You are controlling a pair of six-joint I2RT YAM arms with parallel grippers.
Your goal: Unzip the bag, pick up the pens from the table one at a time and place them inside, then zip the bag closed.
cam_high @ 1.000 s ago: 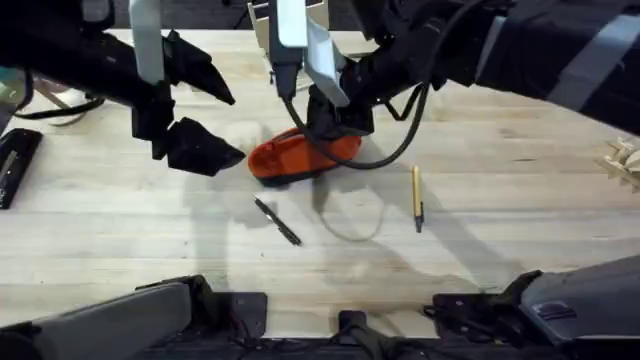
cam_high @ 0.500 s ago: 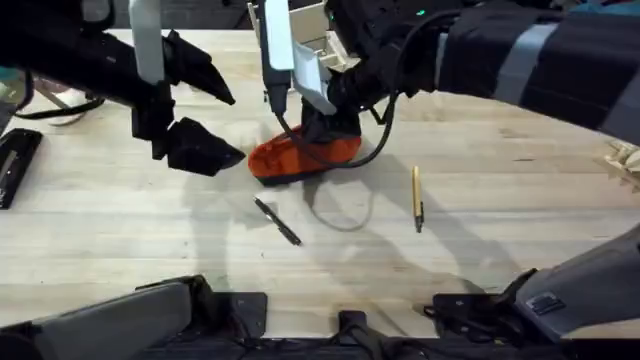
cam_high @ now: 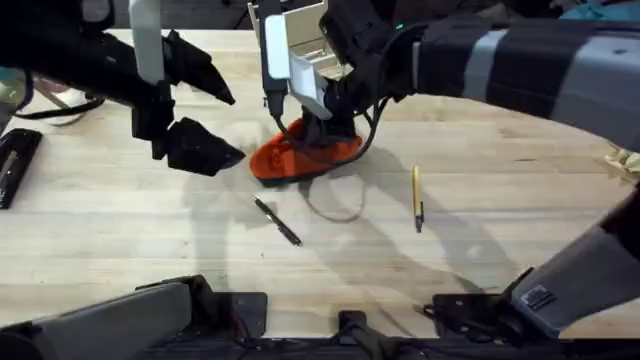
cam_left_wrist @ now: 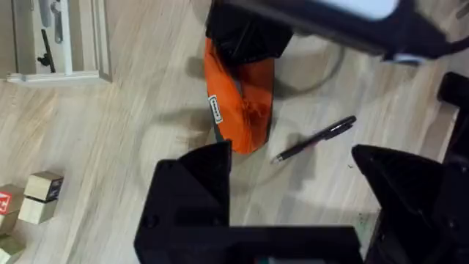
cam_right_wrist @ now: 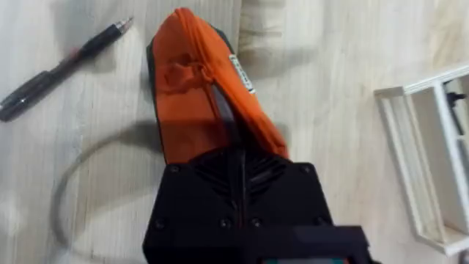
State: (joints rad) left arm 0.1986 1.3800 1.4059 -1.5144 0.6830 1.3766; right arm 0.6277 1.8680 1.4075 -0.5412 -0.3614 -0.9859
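Right claw (cam_high: pixel 318 128) closed over orange bag (cam_high: pixel 300 158), left claw (cam_high: pixel 205 120) spread wide

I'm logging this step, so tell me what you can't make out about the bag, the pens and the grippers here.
- Right gripper: its fingertips are hidden by its own body and the bag, so grip state is unclear.
- Bag zipper: the overhead view has the right arm over it; the right wrist view covers its near end, so how far it is open is unclear.
- Tan pen: too small overhead for tip detail.
- Left gripper: open, holding nothing.

orange bag (cam_high: pixel 300 158), pens (cam_high: pixel 277 221) on table (cam_high: pixel 500 200)
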